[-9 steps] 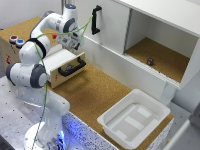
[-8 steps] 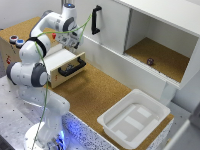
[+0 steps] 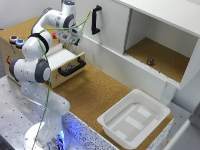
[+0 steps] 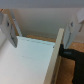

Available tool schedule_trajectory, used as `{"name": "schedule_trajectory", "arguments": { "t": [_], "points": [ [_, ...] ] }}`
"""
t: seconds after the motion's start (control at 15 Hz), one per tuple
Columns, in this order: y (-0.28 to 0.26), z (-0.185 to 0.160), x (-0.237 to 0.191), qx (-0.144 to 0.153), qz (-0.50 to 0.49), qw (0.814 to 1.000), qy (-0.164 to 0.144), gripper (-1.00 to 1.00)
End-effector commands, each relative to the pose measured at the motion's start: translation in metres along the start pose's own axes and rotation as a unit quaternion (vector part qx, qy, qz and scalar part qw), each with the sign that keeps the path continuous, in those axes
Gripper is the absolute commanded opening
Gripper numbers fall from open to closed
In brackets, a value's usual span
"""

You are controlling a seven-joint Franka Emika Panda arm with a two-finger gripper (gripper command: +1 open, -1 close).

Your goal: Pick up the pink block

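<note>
Over the open drawer (image 3: 64, 53), the gripper (image 3: 75, 40) hung with fingers spread wide and empty, hardly shifted from half a second before. No pink block showed in either view, so its place could not be told. Probably light and rigid, it would suit a pinch across two flat opposite faces.

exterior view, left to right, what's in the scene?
Buttons on the wooden box → open drawer with the gripper above it → black cabinet handle → small dark object in the open cabinet → white bin, nearer the camera.
</note>
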State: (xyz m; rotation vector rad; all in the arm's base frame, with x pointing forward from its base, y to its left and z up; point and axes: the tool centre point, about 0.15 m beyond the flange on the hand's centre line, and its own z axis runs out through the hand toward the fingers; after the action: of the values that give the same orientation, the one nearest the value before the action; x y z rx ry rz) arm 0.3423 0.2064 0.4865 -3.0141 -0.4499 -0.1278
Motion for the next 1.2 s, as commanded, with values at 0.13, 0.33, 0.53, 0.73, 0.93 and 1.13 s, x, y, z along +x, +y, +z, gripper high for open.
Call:
{"name": "schedule_trajectory", "arguments": {
  "t": [0.13, 0.33, 0.53, 0.73, 0.93, 1.13],
  "points": [
    [-0.008, 0.004, 0.009, 0.012, -0.06, 0.998, -0.006, 1.0],
    [-0.035, 0.006, 0.019, 0.018, -0.111, 0.993, -0.021, 1.0],
    [-0.073, 0.014, 0.049, 0.025, -0.164, 0.986, -0.025, 1.0],
    [-0.113, 0.021, 0.086, 0.029, -0.234, 0.971, -0.035, 1.0],
    [-0.15, 0.015, 0.121, 0.025, -0.292, 0.955, -0.036, 1.0],
    [-0.186, 0.005, 0.14, 0.023, -0.365, 0.93, -0.047, 1.0]
  ]
}}
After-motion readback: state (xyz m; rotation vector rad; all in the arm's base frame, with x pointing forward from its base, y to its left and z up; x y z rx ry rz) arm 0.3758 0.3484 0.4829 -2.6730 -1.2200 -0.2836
